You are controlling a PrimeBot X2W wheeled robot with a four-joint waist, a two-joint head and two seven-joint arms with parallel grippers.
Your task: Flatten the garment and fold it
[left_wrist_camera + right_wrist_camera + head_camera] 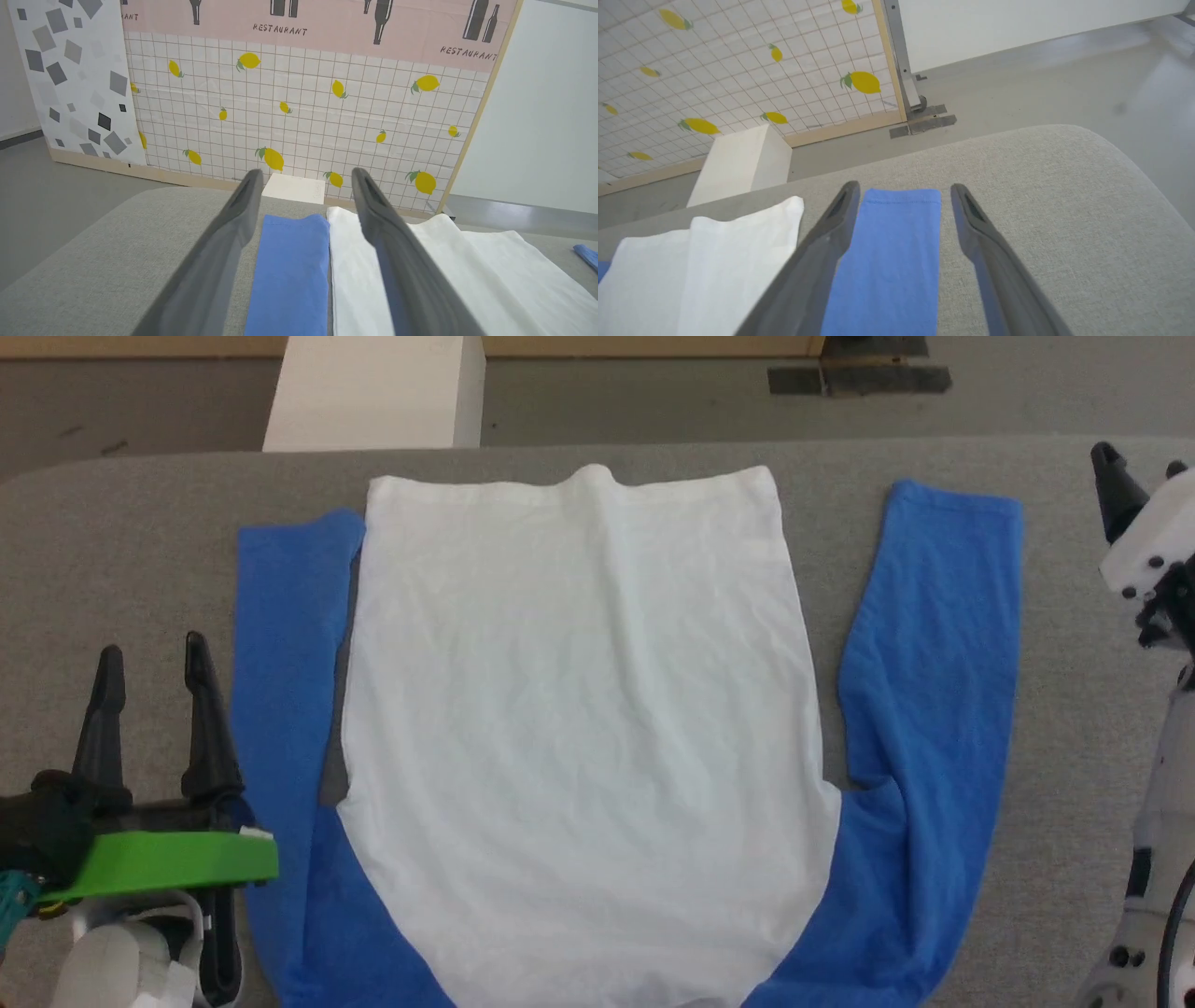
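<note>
Garment spread flat on the grey worktop, hem at the far side.
Its left sleeve lies tight against the white body, the right sleeve well apart from it (a strip of worktop shows between). The left tool sits just beside the left sleeve's outer edge, fingers parted, holding nothing; the right tool, off beyond the right sleeve's cuff, is likewise open and empty.
</note>
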